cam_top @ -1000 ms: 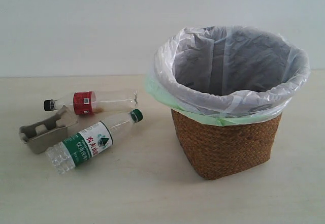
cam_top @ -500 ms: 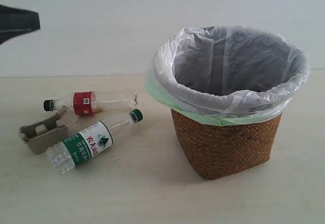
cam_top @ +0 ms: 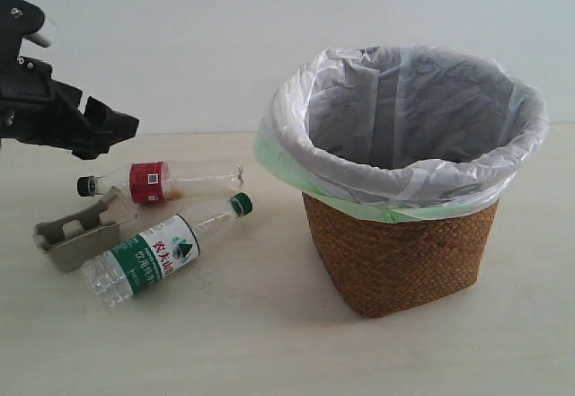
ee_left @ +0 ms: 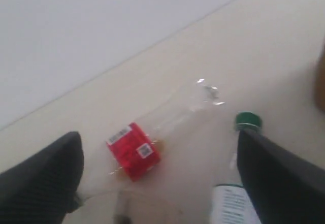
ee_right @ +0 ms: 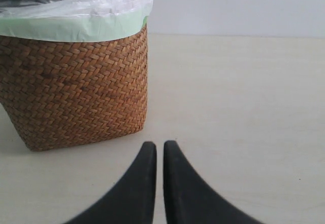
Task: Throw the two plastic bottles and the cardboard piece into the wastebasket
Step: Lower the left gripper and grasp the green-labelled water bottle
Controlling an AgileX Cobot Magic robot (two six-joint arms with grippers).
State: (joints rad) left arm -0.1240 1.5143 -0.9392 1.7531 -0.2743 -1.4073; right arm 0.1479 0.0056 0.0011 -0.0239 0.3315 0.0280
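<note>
The left gripper [ee_left: 160, 170] hangs with fingers [ee_left: 45, 178] spread wide above the red-label bottle [cam_top: 166, 180], it seems; the green-label bottle [cam_top: 162, 252] and cardboard piece [cam_top: 76, 234] lie alongside. The right gripper [ee_right: 159, 153], pinched closed and empty, is near the wastebasket [cam_top: 400, 252].

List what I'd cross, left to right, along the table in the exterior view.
Grey-beige moulded pulp cardboard piece → brown woven wicker wastebasket. The red-label clear plastic bottle and green-label clear plastic bottle overlap each other sideways, so they are left unordered.

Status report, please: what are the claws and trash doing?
Left claw open, aimed at red bottle. Right claw shut, empty, beside basket. Green bottle, cardboard on table. Nothing blocking.
</note>
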